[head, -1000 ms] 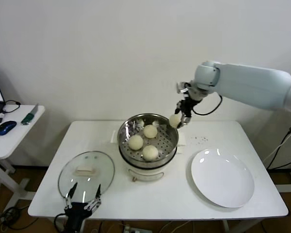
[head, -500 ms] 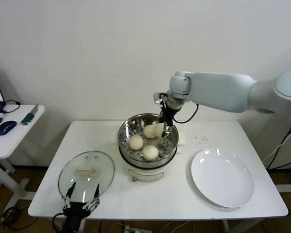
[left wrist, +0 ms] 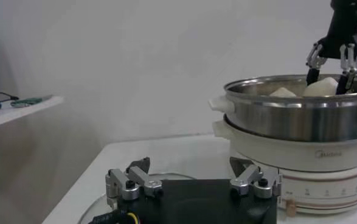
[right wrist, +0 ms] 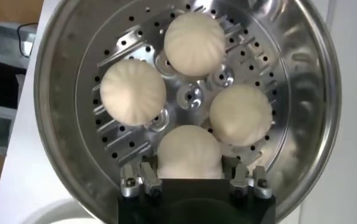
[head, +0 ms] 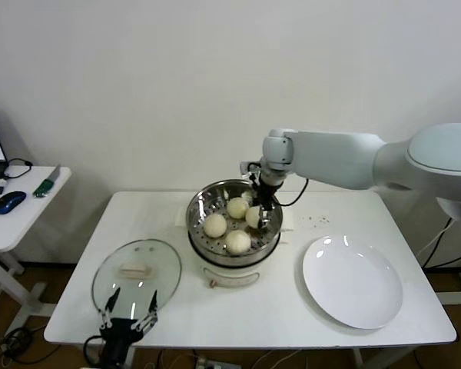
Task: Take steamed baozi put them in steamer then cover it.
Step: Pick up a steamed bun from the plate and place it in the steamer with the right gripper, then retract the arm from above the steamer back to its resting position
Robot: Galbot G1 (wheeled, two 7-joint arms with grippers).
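The steamer (head: 196, 223) stands mid-table on its white pot base. Three steamed baozi (right wrist: 133, 92) (right wrist: 194, 43) (right wrist: 240, 114) rest on its perforated floor. My right gripper (head: 258, 209) reaches down inside the basket, shut on a fourth baozi (right wrist: 189, 155), which sits low near the floor on the right side (head: 254, 217). The cover (head: 137, 275), a glass lid with a cream handle, lies flat at the front left of the table. My left gripper (head: 131, 307) hangs open well above the level of the lid, holding nothing.
A flat white plate (head: 353, 281) lies bare at the front right. A side table (head: 15, 211) with a mouse and small tools stands off to the left. The wall runs close behind the steamer.
The right arm swung the baozi from beside the steamer's far right rim leftward and down into the basket. The left arm has stayed still.
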